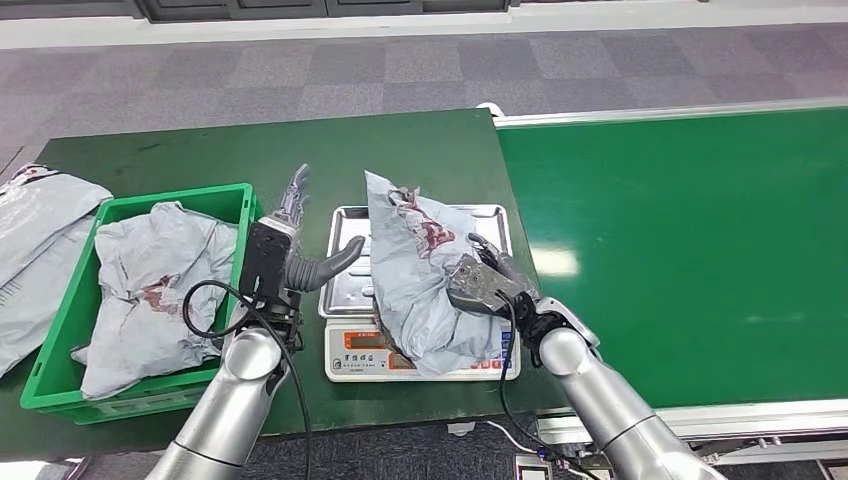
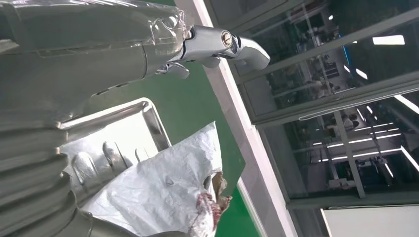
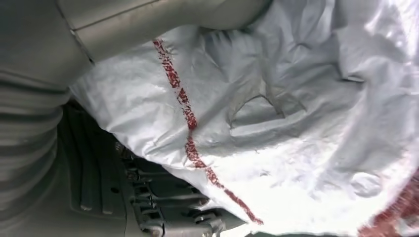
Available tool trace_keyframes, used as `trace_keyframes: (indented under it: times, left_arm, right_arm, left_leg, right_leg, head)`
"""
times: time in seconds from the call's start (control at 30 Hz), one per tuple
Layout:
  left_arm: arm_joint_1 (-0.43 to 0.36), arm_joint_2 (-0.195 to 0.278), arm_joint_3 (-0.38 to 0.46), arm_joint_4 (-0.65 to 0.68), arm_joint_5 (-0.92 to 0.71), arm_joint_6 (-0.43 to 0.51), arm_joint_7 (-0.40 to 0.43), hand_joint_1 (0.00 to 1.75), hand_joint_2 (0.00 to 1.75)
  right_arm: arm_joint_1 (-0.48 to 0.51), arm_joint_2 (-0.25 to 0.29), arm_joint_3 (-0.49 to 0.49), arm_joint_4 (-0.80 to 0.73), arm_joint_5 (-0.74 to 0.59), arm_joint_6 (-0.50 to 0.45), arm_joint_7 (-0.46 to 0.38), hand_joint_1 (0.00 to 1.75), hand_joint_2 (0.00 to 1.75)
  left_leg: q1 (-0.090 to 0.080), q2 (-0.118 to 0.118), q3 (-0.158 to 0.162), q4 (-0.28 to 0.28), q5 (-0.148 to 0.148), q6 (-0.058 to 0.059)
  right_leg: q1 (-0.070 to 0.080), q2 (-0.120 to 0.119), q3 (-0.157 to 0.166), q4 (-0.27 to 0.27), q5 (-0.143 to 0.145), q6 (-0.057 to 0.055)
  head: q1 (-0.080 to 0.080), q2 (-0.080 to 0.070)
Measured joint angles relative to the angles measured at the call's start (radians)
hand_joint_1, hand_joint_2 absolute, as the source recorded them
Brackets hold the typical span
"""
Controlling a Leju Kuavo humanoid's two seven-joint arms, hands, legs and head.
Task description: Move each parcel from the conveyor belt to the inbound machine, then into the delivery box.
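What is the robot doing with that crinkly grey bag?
The robot's right hand is holding a grey parcel on the metal tray of a weighing scale. Its left hand is beside the scale with its fingers spread, holding nothing. Another parcel already lies in the green box nearby. The green conveyor belt has no parcels on it.

Grey carpet-tile floor (image 1: pixel 330 60) beyond dark green table (image 1: pixel 200 150); glass partition (image 2: pixel 336 98) reflecting ceiling lights.

Three grey parcels: one on the scale (image 1: pixel 420 275), one in the crate (image 1: pixel 150 290), one on the table (image 1: pixel 40 215). One weighing scale (image 1: pixel 420 355), one green crate (image 1: pixel 60 340), one conveyor belt (image 1: pixel 690 250). Two robot hands: left (image 1: pixel 290 250), right (image 1: pixel 490 285).
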Motion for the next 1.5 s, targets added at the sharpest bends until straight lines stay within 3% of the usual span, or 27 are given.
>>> trace_keyframes:
  times: [0.5,0.73,1.03,1.17,1.37,1.5]
  left_arm:
    - [0.006,-0.007,-0.041,-0.023,-0.107,-0.035,-0.019,0.0,1.75]
    - [0.004,-0.01,-0.044,-0.023,-0.109,-0.037,-0.022,0.0,1.75]
    - [-0.013,-0.031,-0.044,-0.011,-0.047,0.001,-0.064,0.0,1.75]
    - [-0.024,-0.029,-0.053,0.0,-0.083,-0.006,-0.086,0.0,1.75]
    - [-0.051,-0.008,-0.149,0.096,-0.307,-0.12,-0.095,0.0,1.75]
    - [-0.072,-0.009,-0.193,0.178,-0.354,-0.12,-0.107,0.0,1.75]
  right_arm:
    - [0.051,0.036,-0.071,-0.227,-0.036,-0.057,-0.156,0.0,1.75]
    - [0.052,0.042,-0.082,-0.268,-0.04,-0.059,-0.163,0.0,1.75]
    - [0.066,0.065,-0.129,-0.387,-0.147,-0.131,-0.256,0.0,1.75]
    - [0.075,0.07,-0.173,-0.436,-0.196,-0.185,-0.279,0.0,1.75]
    - [0.074,0.06,-0.314,-0.447,-0.249,-0.33,-0.278,0.0,1.75]
    - [0.074,0.039,-0.407,-0.439,-0.253,-0.344,-0.281,0.0,1.75]
  left_leg:
    - [0.0,0.0,0.0,0.0,0.0,0.0]
    - [0.0,0.0,0.0,0.0,0.0,0.0]
    - [0.0,0.0,0.0,0.0,0.0,0.0]
    - [0.0,0.0,0.0,0.0,0.0,0.0]
    - [-0.001,-0.001,0.0,0.0,0.001,0.001]
    - [-0.003,0.002,0.0,0.0,0.0,0.001]
  right_leg:
    - [0.0,0.001,0.0,0.0,0.0,0.0]
    - [0.0,0.001,0.0,0.0,0.0,0.0]
    - [0.0,0.0,-0.001,0.0,0.0,0.0]
    - [0.0,0.001,-0.001,0.0,0.0,0.0]
    - [-0.001,-0.001,0.0,0.0,0.001,0.001]
    - [-0.003,0.001,-0.001,0.0,0.002,0.002]
  head:
    - [0.0,0.0]
    - [0.0,0.0]
    - [0.0,0.0]
    - [0.0,0.0]
    - [0.0,0.0]
    - [0.0,0.0]
